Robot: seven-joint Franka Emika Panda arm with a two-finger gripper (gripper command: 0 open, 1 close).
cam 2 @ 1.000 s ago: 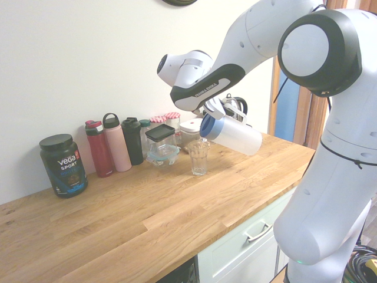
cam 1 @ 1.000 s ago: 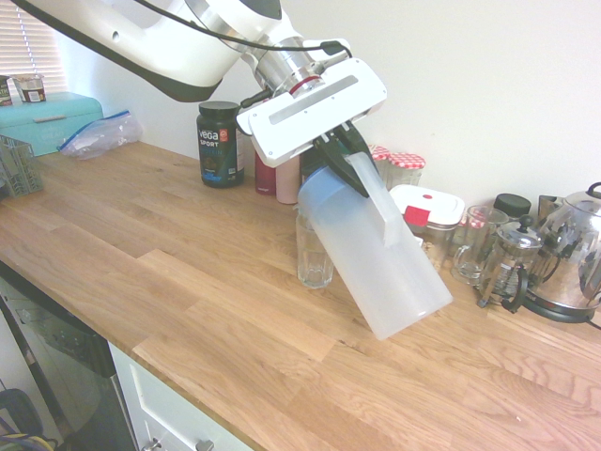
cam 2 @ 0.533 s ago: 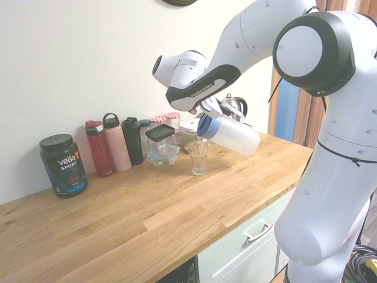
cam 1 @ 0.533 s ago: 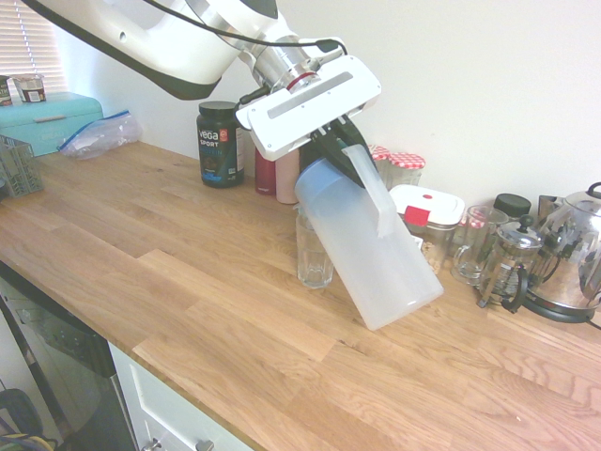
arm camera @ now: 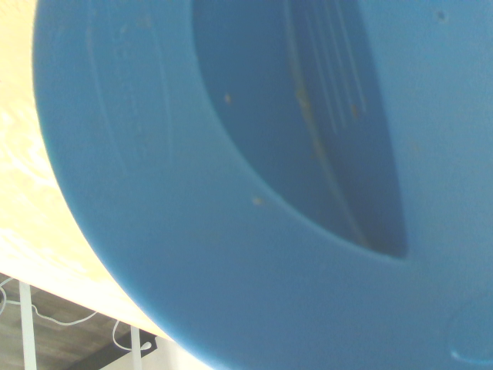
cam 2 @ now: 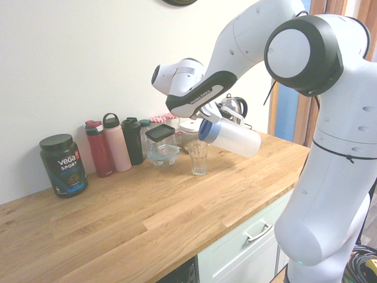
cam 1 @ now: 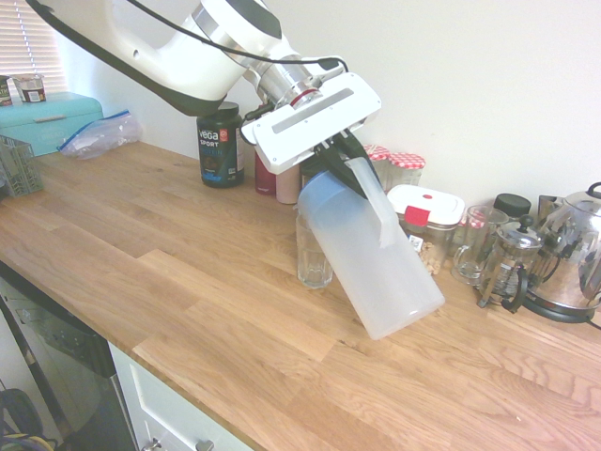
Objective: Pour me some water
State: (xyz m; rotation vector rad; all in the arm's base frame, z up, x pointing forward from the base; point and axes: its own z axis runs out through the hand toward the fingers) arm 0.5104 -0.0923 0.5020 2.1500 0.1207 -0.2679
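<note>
The gripper (cam 1: 340,155), clamping the pitcher (cam 1: 371,263) handle, is holding it over the glass (cam 1: 314,256); behind it, a tub (cam 1: 220,144) reads "Vega Sport".

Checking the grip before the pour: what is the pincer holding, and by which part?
The pincer is shut on the translucent water pitcher with a blue lid, gripping its handle near the top, tilted over the glass.

**Jug tipping over the glass**

The white arm is reaching in from the right, its end effector (cam 2: 213,113) gripping a frosted jug (cam 2: 232,137) by the handle. The jug is tilting, its blue lid (cam 2: 204,130) hanging just above a clear glass (cam 2: 199,157) standing on the wooden bench (cam 2: 153,212). Bottles, jars and a black Vega Sport tub (cam 2: 63,164) are lining the wall behind.
</note>
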